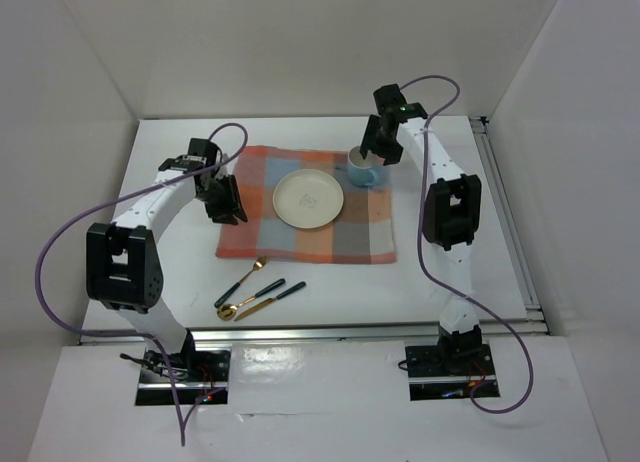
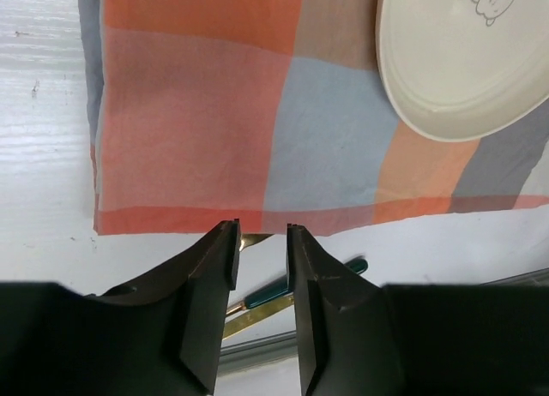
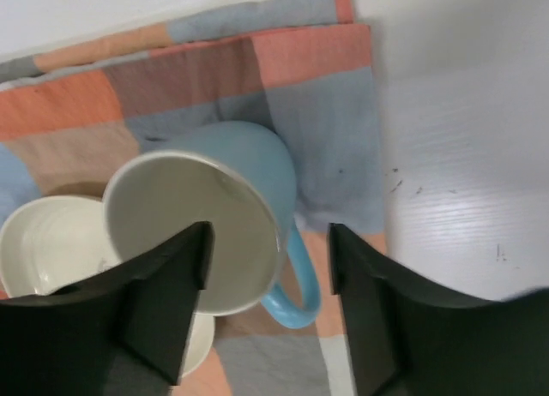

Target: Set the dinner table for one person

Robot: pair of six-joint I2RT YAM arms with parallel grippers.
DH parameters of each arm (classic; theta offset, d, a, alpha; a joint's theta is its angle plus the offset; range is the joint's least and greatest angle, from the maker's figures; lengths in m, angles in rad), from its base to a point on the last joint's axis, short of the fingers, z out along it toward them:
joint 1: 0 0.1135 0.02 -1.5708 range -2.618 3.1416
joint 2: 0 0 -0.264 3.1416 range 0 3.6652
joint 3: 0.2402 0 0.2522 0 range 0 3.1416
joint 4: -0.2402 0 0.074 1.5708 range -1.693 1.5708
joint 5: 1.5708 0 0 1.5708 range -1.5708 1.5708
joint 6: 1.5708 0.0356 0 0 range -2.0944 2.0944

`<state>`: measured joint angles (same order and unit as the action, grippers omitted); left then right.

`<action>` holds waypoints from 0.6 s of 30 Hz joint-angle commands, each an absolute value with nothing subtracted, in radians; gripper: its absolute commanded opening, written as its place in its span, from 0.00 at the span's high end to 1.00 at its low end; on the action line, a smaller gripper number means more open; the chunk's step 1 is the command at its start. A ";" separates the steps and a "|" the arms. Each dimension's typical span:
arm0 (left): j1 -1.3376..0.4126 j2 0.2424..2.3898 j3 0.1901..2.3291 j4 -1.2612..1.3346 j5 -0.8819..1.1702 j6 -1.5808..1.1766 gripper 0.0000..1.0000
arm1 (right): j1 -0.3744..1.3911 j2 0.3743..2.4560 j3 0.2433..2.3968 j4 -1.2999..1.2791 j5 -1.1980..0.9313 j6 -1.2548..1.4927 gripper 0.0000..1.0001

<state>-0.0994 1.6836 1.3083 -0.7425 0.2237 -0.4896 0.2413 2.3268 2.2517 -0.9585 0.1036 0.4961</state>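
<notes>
Cloth first: an orange, blue and grey checked mat (image 1: 360,232) lies spread in the middle of the white desk (image 1: 350,292), which fills the whole floor of the booth under both arms. A cream plate (image 1: 308,197) sits on the mat near its centre, and a light blue mug (image 1: 362,172) stands on the mat's far right corner. So I'd call the setting more than half done. What looks left is the cutlery (image 1: 262,294). Three gold pieces with dark handles lie in a loose bunch on the bare desk, just in front of the mat's near left corner and not yet laid beside the plate.

From where I stand, the left end effector (image 2: 262,231) hangs over the mat's left part, near its front edge. Its jaws are a little apart with nothing between them. The cutlery lies just beyond its tips, on the near side. The right end effector (image 3: 270,233) is above the mug with its jaws wide apart. The mug's rim and handle show in the gap, and it looks let go rather than gripped. Neither end effector seems to touch the desk surface; both hover above it.
</notes>
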 commanded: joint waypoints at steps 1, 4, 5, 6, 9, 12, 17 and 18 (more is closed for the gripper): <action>-0.127 1.628 1.298 -0.770 0.171 -0.456 0.54 | 0.235 2.287 2.272 -0.884 0.074 0.491 0.26; -0.138 1.600 1.270 -0.781 0.147 -0.446 0.46 | 0.235 2.278 2.301 -0.894 0.074 0.491 0.15; -0.138 1.586 1.261 -0.781 0.135 -0.446 0.46 | 0.235 2.266 2.301 -0.894 0.074 0.482 0.13; -0.138 1.577 1.238 -0.781 0.135 -0.446 0.46 | 0.235 2.257 2.312 -0.894 0.074 0.482 0.11; -0.173 1.543 1.187 -0.781 0.101 -0.457 0.46 | 0.235 2.209 2.312 -0.904 0.086 0.482 0.05; -0.219 1.508 1.105 -0.781 0.067 -0.469 0.54 | 0.235 2.134 2.290 -0.914 0.127 0.482 0.00; -0.295 1.437 1.017 -0.772 0.034 -0.529 0.52 | 0.225 1.952 2.177 -0.905 0.176 0.462 0.00; -0.295 1.437 1.006 -0.759 0.034 -0.538 0.51 | 0.213 1.922 2.146 -0.905 0.189 0.462 0.00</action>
